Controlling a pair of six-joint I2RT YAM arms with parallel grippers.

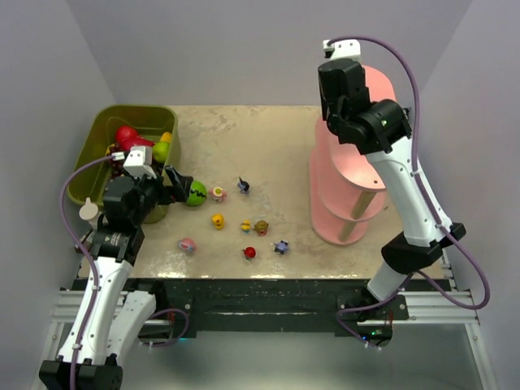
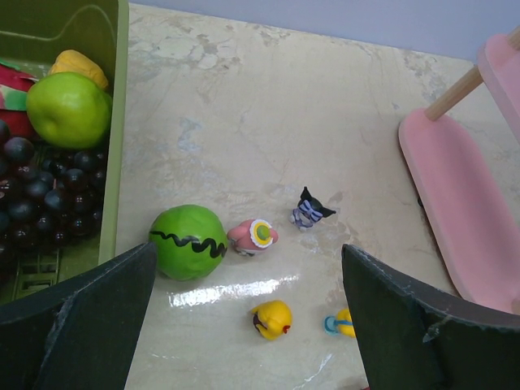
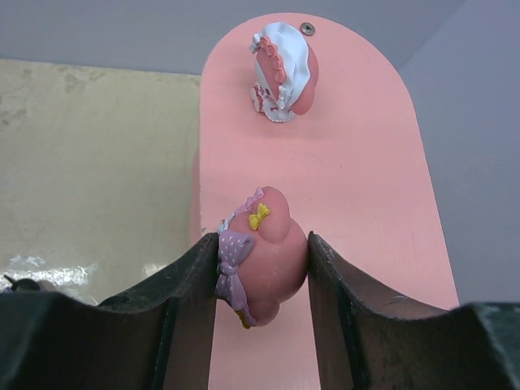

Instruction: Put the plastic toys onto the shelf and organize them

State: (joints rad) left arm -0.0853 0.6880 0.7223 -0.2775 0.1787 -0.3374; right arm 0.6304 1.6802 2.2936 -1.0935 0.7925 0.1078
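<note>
Bin (image 1: pixel 130 110) back left on table (image 1: pixel 276 146); toys (image 1: pixel 218 220) scattered mid-table; shelf (image 1: pixel 341 203) right, one toy (image 3: pixel 284 73) on top board (image 3: pixel 366 179).

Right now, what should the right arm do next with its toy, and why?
Probably lower it slightly and open the jaws: the right gripper is shut on a pink figurine over the top board of the shelf, well clear of the white-bonneted figurine resting there.
</note>
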